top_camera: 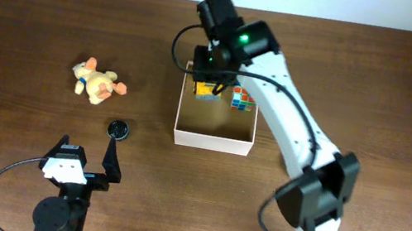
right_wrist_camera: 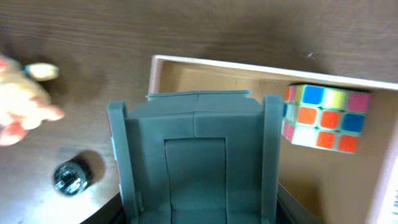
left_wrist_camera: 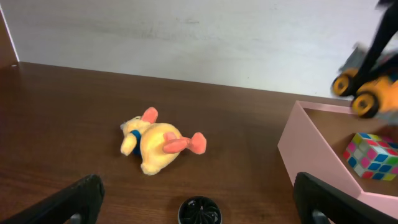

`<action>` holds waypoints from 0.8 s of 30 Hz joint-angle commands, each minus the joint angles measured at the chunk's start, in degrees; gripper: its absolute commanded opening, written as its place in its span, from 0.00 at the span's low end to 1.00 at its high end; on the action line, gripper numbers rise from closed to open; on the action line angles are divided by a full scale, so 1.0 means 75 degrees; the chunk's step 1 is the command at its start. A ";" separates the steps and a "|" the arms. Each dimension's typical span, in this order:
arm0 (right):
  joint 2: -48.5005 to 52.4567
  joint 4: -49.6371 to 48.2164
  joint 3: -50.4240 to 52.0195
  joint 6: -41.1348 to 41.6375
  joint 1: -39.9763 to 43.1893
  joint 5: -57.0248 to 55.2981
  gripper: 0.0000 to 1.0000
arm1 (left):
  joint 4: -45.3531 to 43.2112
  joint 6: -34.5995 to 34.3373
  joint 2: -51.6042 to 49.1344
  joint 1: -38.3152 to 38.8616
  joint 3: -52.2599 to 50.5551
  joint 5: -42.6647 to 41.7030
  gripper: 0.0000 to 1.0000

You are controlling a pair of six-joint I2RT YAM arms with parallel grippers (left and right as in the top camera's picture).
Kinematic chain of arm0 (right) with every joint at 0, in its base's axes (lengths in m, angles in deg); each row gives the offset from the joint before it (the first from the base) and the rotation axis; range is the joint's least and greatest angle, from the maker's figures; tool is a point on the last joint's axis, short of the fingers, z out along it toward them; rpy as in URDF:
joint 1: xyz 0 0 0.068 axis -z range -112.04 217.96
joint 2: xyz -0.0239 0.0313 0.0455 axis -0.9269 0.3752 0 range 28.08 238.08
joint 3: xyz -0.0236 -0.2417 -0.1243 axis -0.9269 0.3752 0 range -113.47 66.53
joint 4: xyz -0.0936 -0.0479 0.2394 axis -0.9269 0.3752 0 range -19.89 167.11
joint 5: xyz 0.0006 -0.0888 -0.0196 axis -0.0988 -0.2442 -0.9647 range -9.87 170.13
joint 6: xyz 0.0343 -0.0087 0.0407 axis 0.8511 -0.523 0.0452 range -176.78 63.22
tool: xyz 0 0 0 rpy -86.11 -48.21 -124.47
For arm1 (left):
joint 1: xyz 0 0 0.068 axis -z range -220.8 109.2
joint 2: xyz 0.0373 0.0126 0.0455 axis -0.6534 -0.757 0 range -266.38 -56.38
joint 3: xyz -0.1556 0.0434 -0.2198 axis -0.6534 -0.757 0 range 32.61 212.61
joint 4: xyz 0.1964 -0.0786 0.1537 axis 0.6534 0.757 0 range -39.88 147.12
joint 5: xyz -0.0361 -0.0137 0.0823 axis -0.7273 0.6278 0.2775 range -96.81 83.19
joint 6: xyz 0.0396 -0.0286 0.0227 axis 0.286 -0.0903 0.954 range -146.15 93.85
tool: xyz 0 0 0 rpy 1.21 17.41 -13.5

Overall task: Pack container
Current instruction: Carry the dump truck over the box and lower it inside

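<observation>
The container is a shallow white box with a tan inside, standing mid-table. A Rubik's cube lies in its far right corner. My right gripper hangs over the box's far left corner, shut on a grey and yellow toy vehicle. The right wrist view is filled by the vehicle's grey body above the container's rim, with the cube to the right. In the left wrist view the vehicle's orange wheels hang above the box wall. My left gripper stands open and empty near the front edge.
A yellow plush duck lies on its side left of the box. A small black round disc sits on the table just ahead of my left gripper, between its spread fingers in the left wrist view. The right arm arches over the table's right half.
</observation>
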 commanded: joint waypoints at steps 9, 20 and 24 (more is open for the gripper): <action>0.0702 -0.0758 -0.0169 0.0702 -0.0070 -0.0356 0.47 | -0.0052 0.0125 0.0061 -0.0026 -0.0041 0.0516 0.99; 0.1134 -0.0854 -0.0169 0.0697 -0.0067 -0.0501 0.47 | -0.0052 0.0125 0.0061 -0.0026 -0.0041 0.0501 0.99; 0.1134 -0.0903 -0.0169 0.0694 -0.0064 -0.0557 0.47 | -0.0052 0.0122 0.0061 -0.0026 -0.0041 0.0501 0.99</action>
